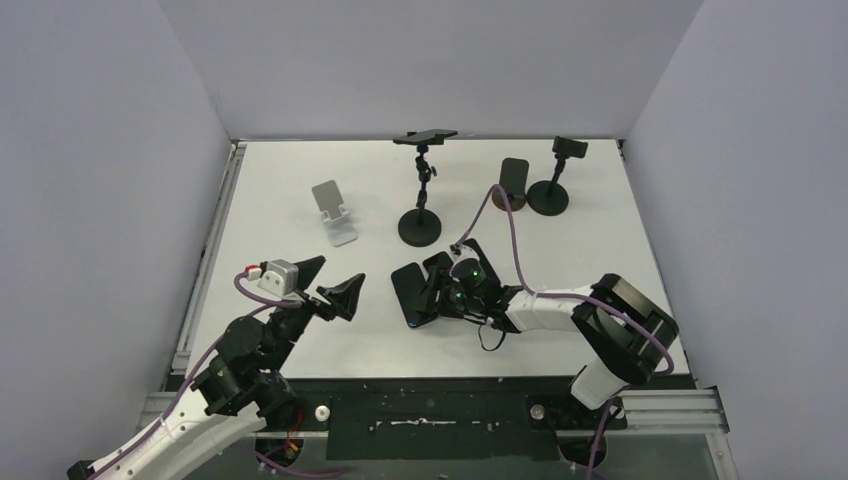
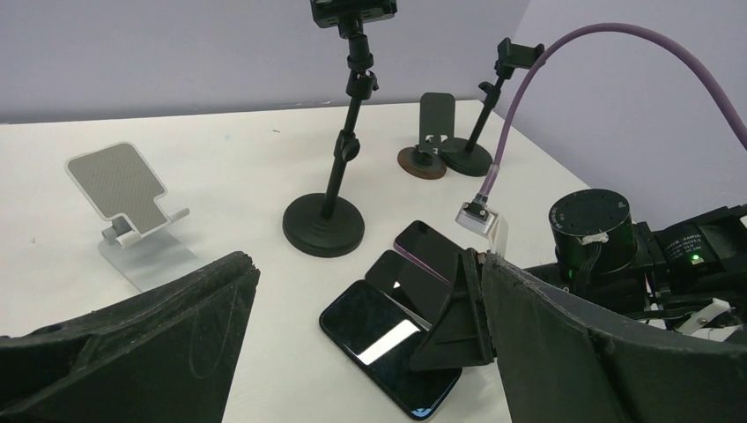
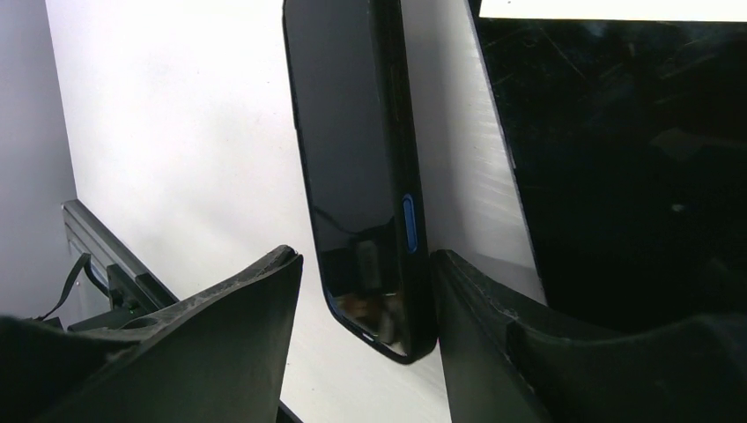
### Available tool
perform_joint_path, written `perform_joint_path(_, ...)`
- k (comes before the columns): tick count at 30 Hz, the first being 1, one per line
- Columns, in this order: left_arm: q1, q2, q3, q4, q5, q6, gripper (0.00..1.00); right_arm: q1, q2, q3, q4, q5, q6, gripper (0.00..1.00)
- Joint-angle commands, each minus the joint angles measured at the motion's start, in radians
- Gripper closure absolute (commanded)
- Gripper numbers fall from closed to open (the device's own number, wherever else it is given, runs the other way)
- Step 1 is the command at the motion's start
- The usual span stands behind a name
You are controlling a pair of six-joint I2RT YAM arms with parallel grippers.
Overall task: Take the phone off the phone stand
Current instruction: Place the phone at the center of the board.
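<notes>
A dark phone (image 1: 425,136) sits flat in the clamp of a tall black stand (image 1: 420,225) at the back; the stand also shows in the left wrist view (image 2: 324,222). Three dark phones lie side by side on the table; the nearest (image 2: 388,339) (image 1: 409,292) has a blue side button (image 3: 410,223). My right gripper (image 1: 438,292) (image 3: 363,264) is open around this phone's end (image 3: 352,159). Its right finger (image 3: 493,344) touches the phone's edge and its left finger (image 3: 229,326) stands apart. My left gripper (image 1: 340,272) (image 2: 366,264) is open and empty, left of the phones.
A silver folding stand (image 1: 334,211) (image 2: 132,211) is at the back left. A black plate stand (image 1: 513,183) and a short clamp stand (image 1: 556,172) are at the back right. A purple cable (image 1: 500,215) arcs over the right arm. White walls enclose the table.
</notes>
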Motion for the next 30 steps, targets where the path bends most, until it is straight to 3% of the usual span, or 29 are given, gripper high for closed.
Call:
perform_joint_path(1,0.008,0.006,0.028,0.015,0.016,-0.011,0.03,0.009,-0.068,-0.019,-0.015,0.041,-0.017,0.43)
perform_joint_path(11,0.009,0.027,0.029,0.015,0.023,-0.013,0.03,0.017,-0.165,-0.03,-0.088,0.083,-0.055,0.43)
perform_joint_path(17,0.009,0.028,0.031,0.019,0.008,-0.011,0.03,0.125,-0.231,0.072,-0.227,0.171,-0.162,0.44)
perform_joint_path(22,0.011,-0.013,0.034,0.012,-0.058,-0.005,0.02,0.243,-0.129,0.186,-0.251,0.184,-0.245,0.49)
perform_joint_path(30,0.011,-0.123,0.018,-0.014,-0.154,0.006,0.03,0.256,0.065,0.301,-0.192,0.147,-0.257,0.51)
